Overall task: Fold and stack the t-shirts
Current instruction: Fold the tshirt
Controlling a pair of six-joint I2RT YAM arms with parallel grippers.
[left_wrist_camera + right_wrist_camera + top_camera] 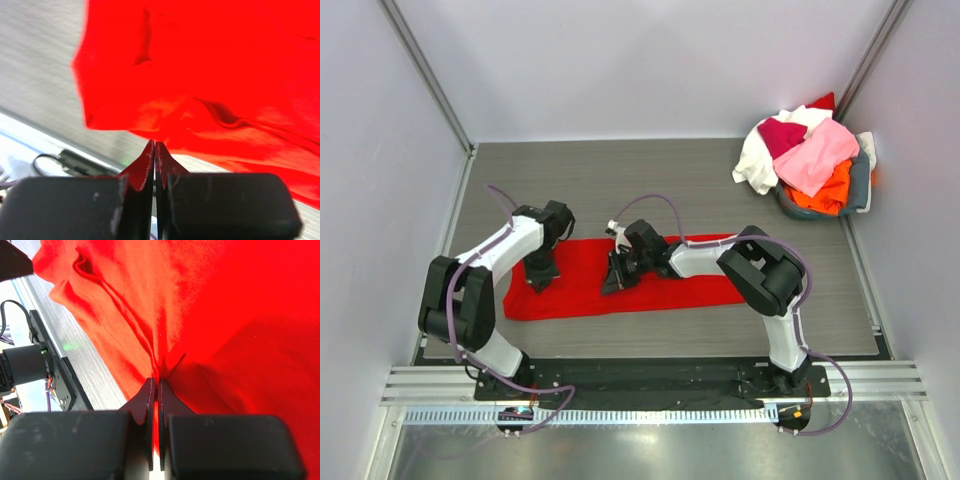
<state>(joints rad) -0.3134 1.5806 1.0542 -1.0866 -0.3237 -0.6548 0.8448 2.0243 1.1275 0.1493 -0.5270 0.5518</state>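
- One red t-shirt (575,285) on the table.
- Four more t-shirts countable in the heap, one each: white t-shirt (755,160), magenta t-shirt (782,135), pink t-shirt (817,155), orange t-shirt (832,195); red tip at the top, unclear whether a fifth.
- One grey basket (861,185).
- Two robot arms: left arm (490,258), right arm (765,272).
- Two grippers: left gripper (538,283), right gripper (613,284).
- One table (670,180).

Bright red t-shirt (578,290), grey table (620,180)
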